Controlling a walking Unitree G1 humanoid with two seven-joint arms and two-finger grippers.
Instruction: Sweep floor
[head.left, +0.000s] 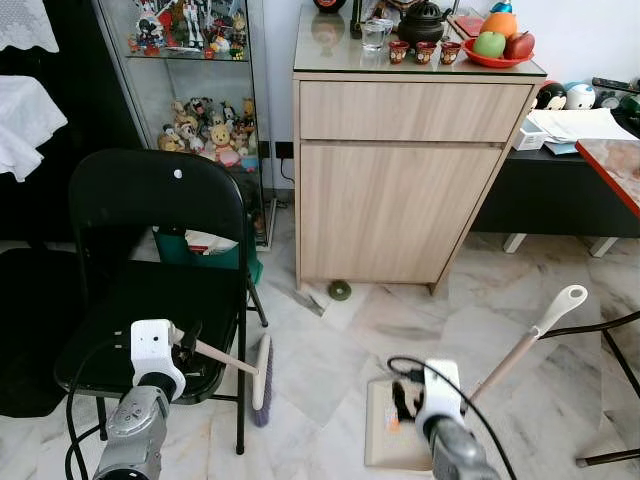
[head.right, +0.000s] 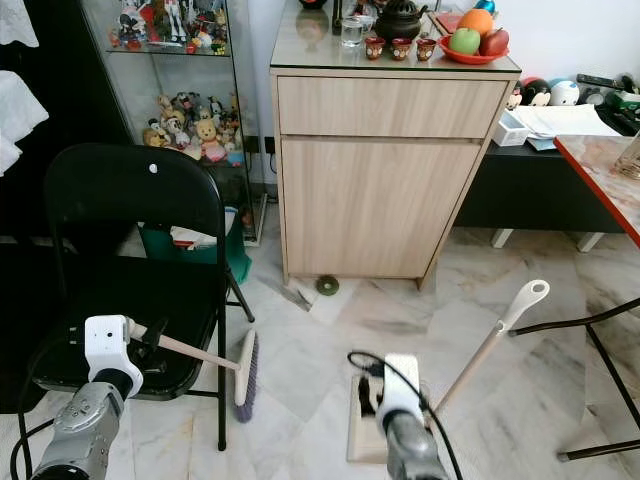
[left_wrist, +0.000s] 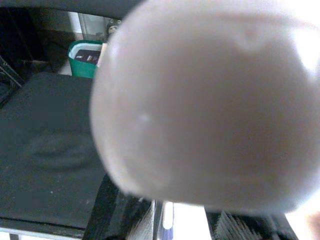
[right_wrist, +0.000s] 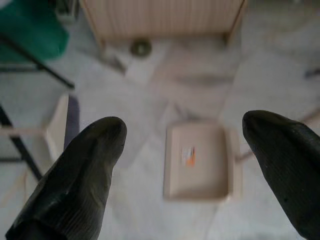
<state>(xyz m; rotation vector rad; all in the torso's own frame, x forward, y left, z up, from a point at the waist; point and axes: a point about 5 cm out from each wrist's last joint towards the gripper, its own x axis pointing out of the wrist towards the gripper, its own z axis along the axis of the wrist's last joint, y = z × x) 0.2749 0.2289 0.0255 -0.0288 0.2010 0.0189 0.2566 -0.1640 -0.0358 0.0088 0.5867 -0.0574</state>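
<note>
Down on the marble floor (head.left: 330, 350), everything sits relative to the wooden cabinet (head.left: 400, 190). The left tool (head.left: 185, 345) is closed on the broom (head.left: 262, 375), whose pale handle slants down to a purple-bristled head standing on the floor just beside the black folding chair (head.left: 150, 260), in front of the cabinet's left corner. The right tool (right_wrist: 182, 150) is spread wide and empty, hovering above the beige dustpan (right_wrist: 200, 160), which lies flat on the floor before the cabinet, holding nothing but an orange label; its long handle (head.left: 530, 340) angles away. A small round green object (head.left: 340, 290) rests at the cabinet's foot. On the cabinet top, a red plate (head.left: 497, 55) holds fruit (head.left: 498, 34). A green bin (head.right: 195, 250) behind the chair holds papers.
</note>
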